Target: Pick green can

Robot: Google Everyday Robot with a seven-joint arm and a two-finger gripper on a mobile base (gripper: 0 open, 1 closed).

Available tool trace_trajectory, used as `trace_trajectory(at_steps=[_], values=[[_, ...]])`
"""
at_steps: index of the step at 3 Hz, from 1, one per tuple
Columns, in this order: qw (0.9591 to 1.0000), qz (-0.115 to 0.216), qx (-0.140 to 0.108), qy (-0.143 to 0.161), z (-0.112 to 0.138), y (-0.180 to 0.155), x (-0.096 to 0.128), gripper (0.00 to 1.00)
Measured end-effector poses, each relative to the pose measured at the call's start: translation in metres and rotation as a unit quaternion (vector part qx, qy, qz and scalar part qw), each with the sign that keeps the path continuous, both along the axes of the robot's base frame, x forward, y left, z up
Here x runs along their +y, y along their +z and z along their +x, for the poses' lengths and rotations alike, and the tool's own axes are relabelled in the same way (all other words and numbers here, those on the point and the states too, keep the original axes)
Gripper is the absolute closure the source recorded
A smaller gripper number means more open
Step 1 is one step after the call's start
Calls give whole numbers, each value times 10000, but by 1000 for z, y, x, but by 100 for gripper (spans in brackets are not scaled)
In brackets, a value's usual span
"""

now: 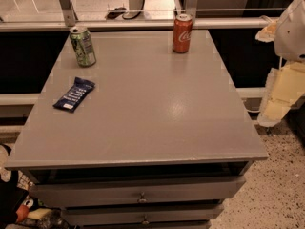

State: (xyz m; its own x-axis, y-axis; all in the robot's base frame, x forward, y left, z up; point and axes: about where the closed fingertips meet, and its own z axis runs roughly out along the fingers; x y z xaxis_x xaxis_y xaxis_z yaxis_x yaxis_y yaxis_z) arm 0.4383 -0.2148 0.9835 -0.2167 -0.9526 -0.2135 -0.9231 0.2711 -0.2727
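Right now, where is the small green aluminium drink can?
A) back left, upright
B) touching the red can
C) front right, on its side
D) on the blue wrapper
A: the small green aluminium drink can stands upright at the back left of the grey table, apart from the red Coca-Cola can and the flat blue wrapper; the tool hangs off the table's right side.

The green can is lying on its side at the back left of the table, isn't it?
No. The green can stands upright at the back left of the table, as the camera view shows. The gripper hangs off the table's right side, far from the can.
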Motion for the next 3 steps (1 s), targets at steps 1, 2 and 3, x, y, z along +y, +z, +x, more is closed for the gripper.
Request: trace_trajectory(at_steps=[1, 2, 3], values=[[10000, 0, -1, 0, 0, 0, 0, 0], [10000, 53, -44, 10, 1, 1, 3, 0], [9979, 530, -376, 34, 13, 2, 38, 0]])
